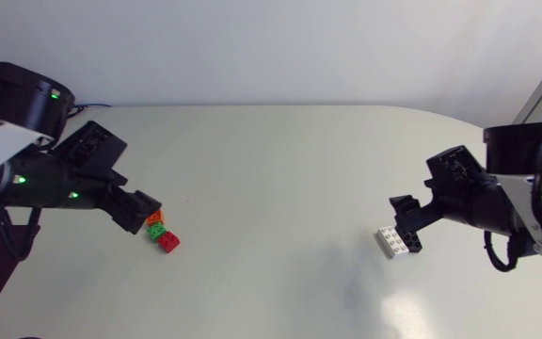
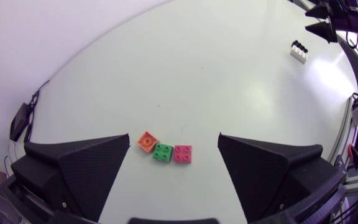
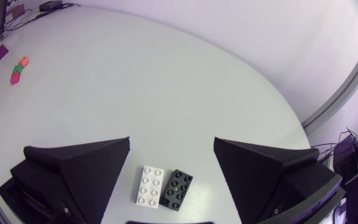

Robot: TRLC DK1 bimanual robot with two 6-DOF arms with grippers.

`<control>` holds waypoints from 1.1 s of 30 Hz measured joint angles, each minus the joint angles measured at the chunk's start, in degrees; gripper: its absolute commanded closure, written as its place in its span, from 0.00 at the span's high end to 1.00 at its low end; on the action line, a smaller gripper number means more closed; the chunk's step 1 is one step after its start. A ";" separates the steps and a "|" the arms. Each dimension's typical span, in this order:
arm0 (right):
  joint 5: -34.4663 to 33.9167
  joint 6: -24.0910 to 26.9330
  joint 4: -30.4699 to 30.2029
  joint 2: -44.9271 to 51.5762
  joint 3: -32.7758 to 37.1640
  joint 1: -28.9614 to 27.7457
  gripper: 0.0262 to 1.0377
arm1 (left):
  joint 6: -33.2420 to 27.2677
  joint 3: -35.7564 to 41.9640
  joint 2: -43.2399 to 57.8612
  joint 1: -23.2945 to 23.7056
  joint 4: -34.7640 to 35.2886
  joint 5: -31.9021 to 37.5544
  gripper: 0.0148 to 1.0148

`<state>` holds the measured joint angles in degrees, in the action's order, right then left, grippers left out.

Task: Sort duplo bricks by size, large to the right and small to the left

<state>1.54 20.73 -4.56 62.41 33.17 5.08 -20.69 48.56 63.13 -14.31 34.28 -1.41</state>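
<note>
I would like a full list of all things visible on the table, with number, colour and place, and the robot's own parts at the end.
Small: 3; orange brick, green brick, red brick; touching row, table's left.
Large: 2; white brick, black brick; side by side, table's right.
Table: 1, white, beneath everything.
Left hand: 1, black, open above the small ones.
Right hand: 1, black, open above the large ones.

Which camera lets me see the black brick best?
The right wrist view. The black brick lies close up between the right gripper's open fingers, studs clear, beside the white brick. The left wrist view shows it tiny and far; in the head view it blends with the dark gripper.
</note>
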 measured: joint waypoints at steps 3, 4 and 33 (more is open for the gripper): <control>-3.34 -0.50 -0.33 -7.21 -1.27 1.01 0.96 | 1.07 -0.81 -4.59 1.01 -1.86 1.86 0.97; -4.44 -0.55 -0.83 -9.70 -1.55 1.51 0.96 | 1.27 -1.57 -6.36 1.14 -2.99 2.91 0.97; -12.07 -7.08 -5.44 -47.67 -15.19 -2.40 0.96 | 3.72 -26.67 -40.50 3.58 -19.26 13.51 0.97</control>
<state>-10.52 13.65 -10.00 14.74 17.98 2.68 -16.97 21.89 22.63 -10.72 15.03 12.10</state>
